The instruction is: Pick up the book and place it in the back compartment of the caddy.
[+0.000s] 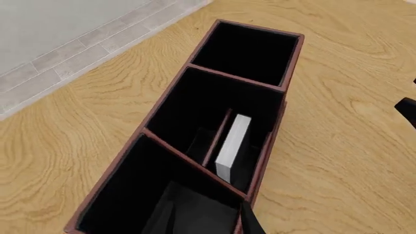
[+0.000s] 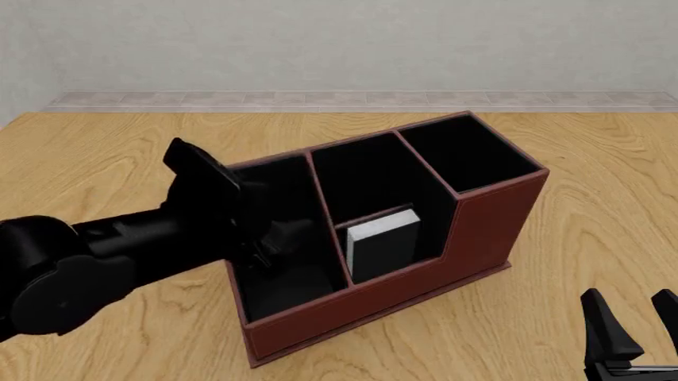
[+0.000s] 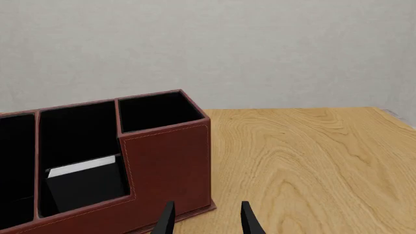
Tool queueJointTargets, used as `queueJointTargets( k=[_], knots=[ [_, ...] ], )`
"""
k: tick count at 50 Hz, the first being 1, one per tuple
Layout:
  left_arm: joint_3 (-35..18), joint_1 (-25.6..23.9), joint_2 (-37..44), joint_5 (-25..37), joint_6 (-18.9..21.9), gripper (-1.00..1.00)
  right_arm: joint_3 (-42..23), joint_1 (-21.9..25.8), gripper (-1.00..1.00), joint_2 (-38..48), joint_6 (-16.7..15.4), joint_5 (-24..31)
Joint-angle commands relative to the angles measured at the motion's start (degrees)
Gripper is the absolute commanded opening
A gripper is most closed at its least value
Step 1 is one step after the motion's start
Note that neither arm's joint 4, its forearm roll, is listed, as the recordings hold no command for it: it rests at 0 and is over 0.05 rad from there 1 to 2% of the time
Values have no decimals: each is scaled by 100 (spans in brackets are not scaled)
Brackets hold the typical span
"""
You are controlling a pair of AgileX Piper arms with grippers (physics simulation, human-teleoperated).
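Note:
The dark reddish-brown caddy stands in the middle of the wooden table. The black book stands upright, white page edges up, in the front part of the middle compartment, between the low cross divider and the cut-down outer wall. Nothing holds it. My left gripper hangs over the long end cell beside the book, open and empty. My right gripper stays low at the table's near right, apart from the caddy, open and empty.
The tall square end cell and the cell behind the divider hold nothing. My left arm stretches across the table's left side. A grey wall with a tiled strip runs along the far edge.

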Motion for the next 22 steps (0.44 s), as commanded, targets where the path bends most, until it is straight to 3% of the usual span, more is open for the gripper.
queueJointTargets(
  k=[1,12,15,18,22],
  knots=[
    [482,228,-458,-164,-115,100,0,0,100,-1,0,0],
    [1070,668,-1456,-163,-121,100,0,0,100,0,0,0],
    [1237,640,-1751,-52,-336,100,0,1,100,-1,-1,0],
    [1533,791,-2008,-98,-16,100,0,1,100,0,-1,0],
    [1620,870,-2271,20,-121,100,0,1,100,0,-2,0]
  ],
)
